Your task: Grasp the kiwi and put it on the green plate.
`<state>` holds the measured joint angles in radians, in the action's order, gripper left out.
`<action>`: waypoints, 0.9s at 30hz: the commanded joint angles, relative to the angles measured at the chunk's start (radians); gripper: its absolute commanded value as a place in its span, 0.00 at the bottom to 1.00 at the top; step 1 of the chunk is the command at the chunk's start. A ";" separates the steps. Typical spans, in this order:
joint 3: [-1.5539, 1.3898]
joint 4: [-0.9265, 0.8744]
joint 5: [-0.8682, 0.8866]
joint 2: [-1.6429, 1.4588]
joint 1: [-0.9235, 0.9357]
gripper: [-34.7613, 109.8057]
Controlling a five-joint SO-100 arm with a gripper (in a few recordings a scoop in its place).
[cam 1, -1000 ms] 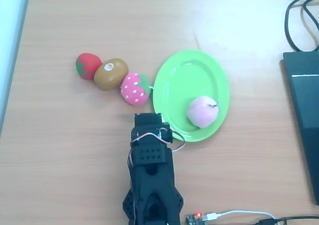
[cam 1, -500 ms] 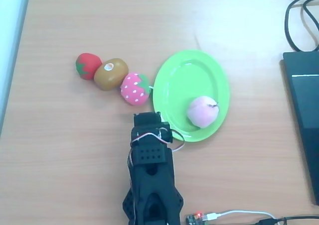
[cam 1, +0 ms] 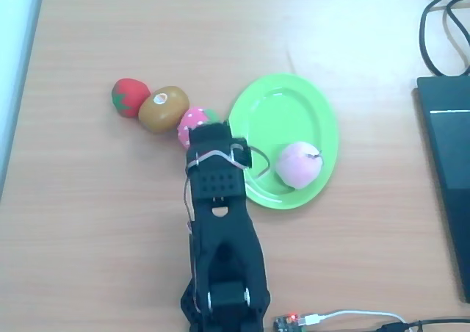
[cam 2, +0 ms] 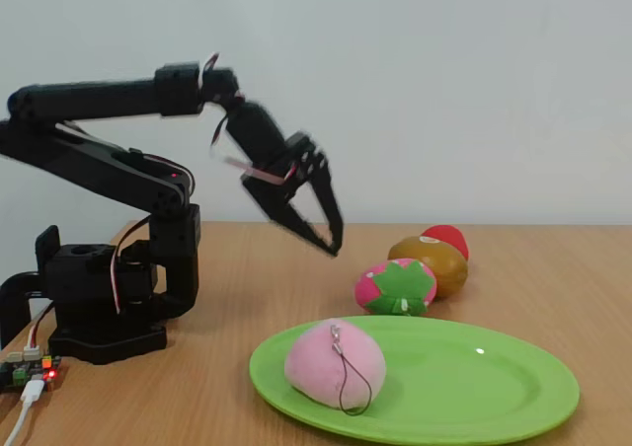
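While gripper (cam 2: pixel 314 231) hovers, egg-shaped kiwi (cam 1: pixel 163 109) lies beside glossy green plate (cam 1: pixel 283 104).

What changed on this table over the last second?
The arm reached forward in the overhead view, so the gripper now hangs closed above the pink strawberry, partly covering it. It holds nothing. The kiwi, red strawberry, green plate and the peach on it have not moved.
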<state>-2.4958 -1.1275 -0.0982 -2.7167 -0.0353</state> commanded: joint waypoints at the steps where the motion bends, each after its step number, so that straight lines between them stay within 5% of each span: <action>1: 0.160 -0.002 -0.038 0.064 -0.026 0.18; 18: 0.603 -0.118 -0.244 0.503 -0.094 0.19; 27: 0.623 -0.118 -0.342 0.629 -0.118 0.32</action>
<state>-1.9052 -1.2349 -0.4249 -2.0939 -0.1350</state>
